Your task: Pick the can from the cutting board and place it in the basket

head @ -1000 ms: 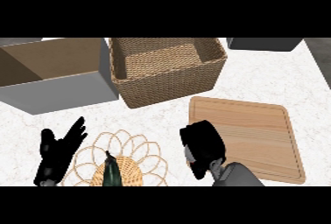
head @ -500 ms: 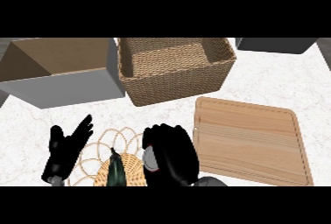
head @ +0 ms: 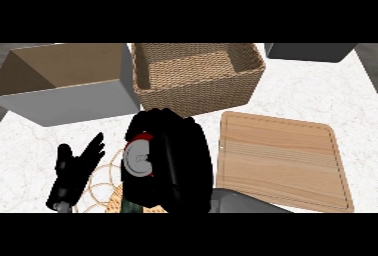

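Right robot hand (head: 173,160): curled around can (head: 137,159), near basket (head: 198,75). Left robot hand (head: 74,170): open, resting. Risk: can clipping basket's near rim, tipping outside.

A white marble-patterned table (head: 310,95) with faint grey veining fills the view under even, soft light. At the upper left stands an open grey box with a brown inside (head: 63,92); a dark grey container (head: 306,51) sits at the top right edge.

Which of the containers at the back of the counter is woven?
The middle one, the wicker basket. The open box to its left has smooth flat walls, grey outside and brown inside.
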